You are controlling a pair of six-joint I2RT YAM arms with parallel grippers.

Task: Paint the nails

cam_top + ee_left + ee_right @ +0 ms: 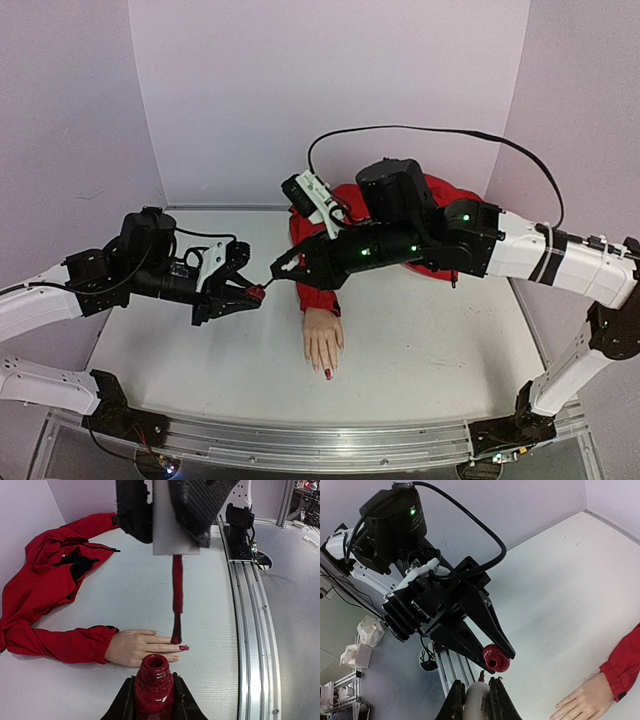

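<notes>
Between the clamped fingers of the left gripper point(250, 292), the open polish bottle point(154, 680) is sitting; directly above, the right gripper point(170, 510) is pinching the brush cap point(170, 542). Just beyond, the nails point(184, 648) are lying; dipping likely needs centring.

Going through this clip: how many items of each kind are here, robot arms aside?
polish bottle: 1
brush: 1
mannequin hand: 1
red jacket: 1
Total: 4
</notes>
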